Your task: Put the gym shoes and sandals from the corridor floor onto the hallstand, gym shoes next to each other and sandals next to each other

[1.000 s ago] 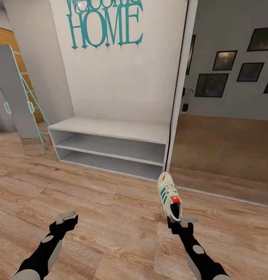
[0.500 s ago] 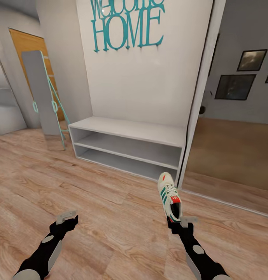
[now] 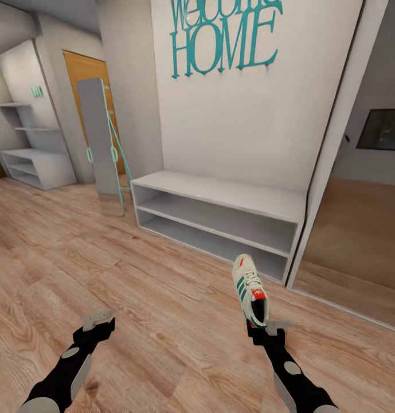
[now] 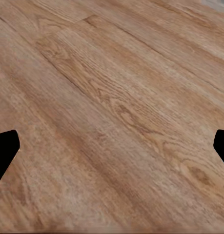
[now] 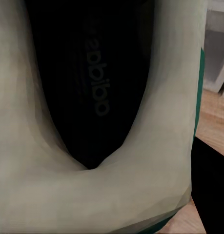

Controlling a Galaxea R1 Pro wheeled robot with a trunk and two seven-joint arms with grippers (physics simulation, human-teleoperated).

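The right gripper (image 3: 259,327) is clamped on the heel of a cream-white lace-up gym shoe with green stripes (image 3: 250,288), toe pointing far, above the wood-plank corridor floor (image 3: 163,321). The left gripper (image 3: 100,323) hangs with fingers apart, holding nothing.

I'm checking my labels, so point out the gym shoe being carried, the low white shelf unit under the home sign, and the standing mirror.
gym shoe (image 3: 250,289), head view, on its laces.
low white shelf unit (image 3: 220,195), head view, on its top board.
standing mirror (image 3: 100,146), head view, on the glass.

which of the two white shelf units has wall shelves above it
The far pale grey-white unit by the left wall; the near low white bench unit has bare wall above.
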